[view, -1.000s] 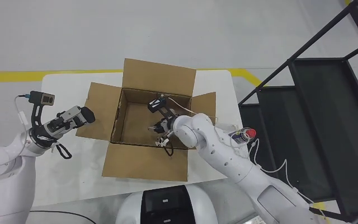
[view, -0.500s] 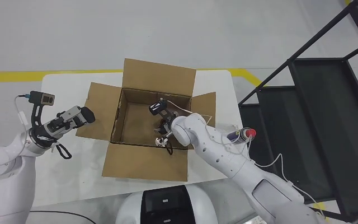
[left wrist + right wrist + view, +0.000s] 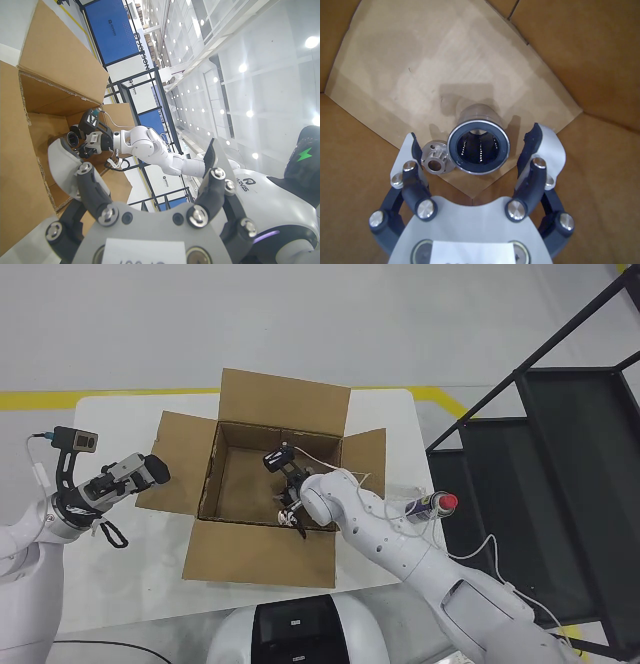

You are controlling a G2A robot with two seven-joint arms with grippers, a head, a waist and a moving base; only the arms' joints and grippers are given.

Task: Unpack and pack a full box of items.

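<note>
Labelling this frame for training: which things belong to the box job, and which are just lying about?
Job: cardboard box, metal bearing, small pulley, right claw.
Lying about: spray can, black steps.

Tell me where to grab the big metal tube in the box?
Grip the metal tube by its round outer wall, coming down from above: it seems to stand on end, mouth up, between the right gripper's open fingers.
</note>
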